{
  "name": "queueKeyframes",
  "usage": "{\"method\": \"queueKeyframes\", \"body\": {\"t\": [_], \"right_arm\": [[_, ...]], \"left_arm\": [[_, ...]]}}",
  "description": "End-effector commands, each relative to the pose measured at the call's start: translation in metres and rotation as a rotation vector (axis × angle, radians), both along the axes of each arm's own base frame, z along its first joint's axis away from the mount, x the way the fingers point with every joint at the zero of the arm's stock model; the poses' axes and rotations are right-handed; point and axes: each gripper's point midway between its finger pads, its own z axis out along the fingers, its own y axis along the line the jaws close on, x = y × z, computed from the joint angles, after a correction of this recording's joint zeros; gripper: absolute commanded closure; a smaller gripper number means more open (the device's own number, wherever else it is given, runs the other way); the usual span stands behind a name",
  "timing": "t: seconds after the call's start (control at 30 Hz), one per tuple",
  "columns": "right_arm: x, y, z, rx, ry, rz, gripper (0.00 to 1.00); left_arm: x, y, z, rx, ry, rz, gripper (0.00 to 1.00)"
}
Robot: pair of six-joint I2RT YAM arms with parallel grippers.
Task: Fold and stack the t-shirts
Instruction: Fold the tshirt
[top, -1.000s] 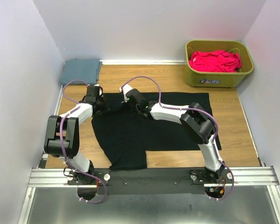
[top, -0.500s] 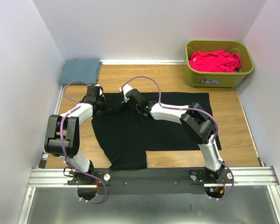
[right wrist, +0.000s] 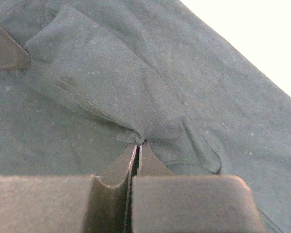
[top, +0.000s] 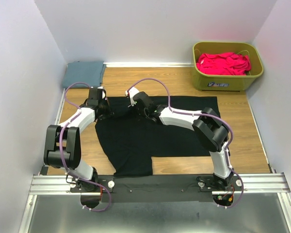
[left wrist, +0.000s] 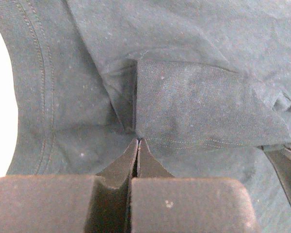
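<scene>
We're gripping the black t-shirt (top: 150,136), spread mid-tabletop (top: 184,82), by the hem of its folded-in sleeve. Left gripper (left wrist: 137,143) is clamping a thin fabric ridge, right gripper (right wrist: 138,144) likewise. Both bites are looking shallow, so we're risking 1 slipping on lift and skewing the fold.

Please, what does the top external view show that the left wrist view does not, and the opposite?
Only the top external view: the olive-green tub holding the pink-red t-shirt, the folded blue-grey t-shirt in the far left corner, and the full outline of the black t-shirt.
Only the left wrist view: the left gripper pinching a raised fold of cloth, jaws shut, and the stitched hem.
Both: the black t-shirt, with the left gripper at its folded-in sleeve.
</scene>
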Motion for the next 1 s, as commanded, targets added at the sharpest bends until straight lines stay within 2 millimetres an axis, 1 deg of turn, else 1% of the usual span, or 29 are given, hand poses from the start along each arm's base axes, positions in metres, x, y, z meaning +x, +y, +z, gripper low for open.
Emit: {"method": "queueKeyframes", "body": {"t": [0.0, 0.07, 0.1, 0.23, 0.27, 0.3, 0.4, 0.6, 0.67, 0.7, 0.8, 0.9, 0.93, 0.97], "right_arm": [[-0.011, -0.010, 0.005, -0.037, -0.001, 0.028, 0.94], [-0.013, -0.014, 0.003, -0.068, -0.008, 0.048, 0.92], [-0.015, -0.015, 0.002, -0.079, -0.009, 0.061, 0.92], [-0.018, -0.021, 0.000, -0.115, -0.006, 0.086, 0.87], [-0.022, -0.023, -0.003, -0.130, 0.006, 0.099, 0.86], [-0.028, -0.026, -0.007, -0.151, 0.027, 0.120, 0.85], [-0.032, -0.027, -0.009, -0.159, 0.043, 0.136, 0.85], [-0.038, -0.028, -0.003, -0.177, 0.060, 0.173, 0.85], [-0.039, -0.031, -0.001, -0.203, 0.060, 0.188, 0.84], [-0.040, -0.033, -0.002, -0.210, 0.067, 0.189, 0.84], [-0.043, -0.034, 0.004, -0.211, 0.072, 0.200, 0.83], [-0.048, -0.034, 0.006, -0.206, 0.091, 0.212, 0.77], [-0.050, -0.035, 0.006, -0.205, 0.099, 0.211, 0.74], [-0.051, -0.036, 0.004, -0.206, 0.108, 0.210, 0.68]], "left_arm": [[-0.008, -0.005, 0.016, -0.011, 0.005, -0.057, 1.00], [-0.011, -0.008, 0.018, -0.020, 0.015, -0.076, 1.00], [-0.017, -0.009, 0.017, -0.028, 0.034, -0.086, 1.00], [-0.028, -0.013, 0.024, -0.045, 0.046, -0.108, 1.00], [-0.031, -0.015, 0.025, -0.055, 0.054, -0.117, 1.00], [-0.039, -0.018, 0.029, -0.072, 0.070, -0.140, 1.00], [-0.045, -0.019, 0.031, -0.076, 0.080, -0.150, 1.00], [-0.054, -0.015, 0.035, -0.052, 0.106, -0.162, 1.00], [-0.055, -0.013, 0.042, -0.040, 0.101, -0.157, 1.00], [-0.055, -0.013, 0.043, -0.040, 0.098, -0.157, 1.00], [-0.058, -0.011, 0.047, -0.028, 0.101, -0.158, 1.00], [-0.062, -0.011, 0.044, -0.028, 0.113, -0.167, 1.00], [-0.066, -0.011, 0.039, -0.031, 0.129, -0.169, 1.00], [-0.068, -0.011, 0.036, -0.034, 0.137, -0.171, 1.00]]}}
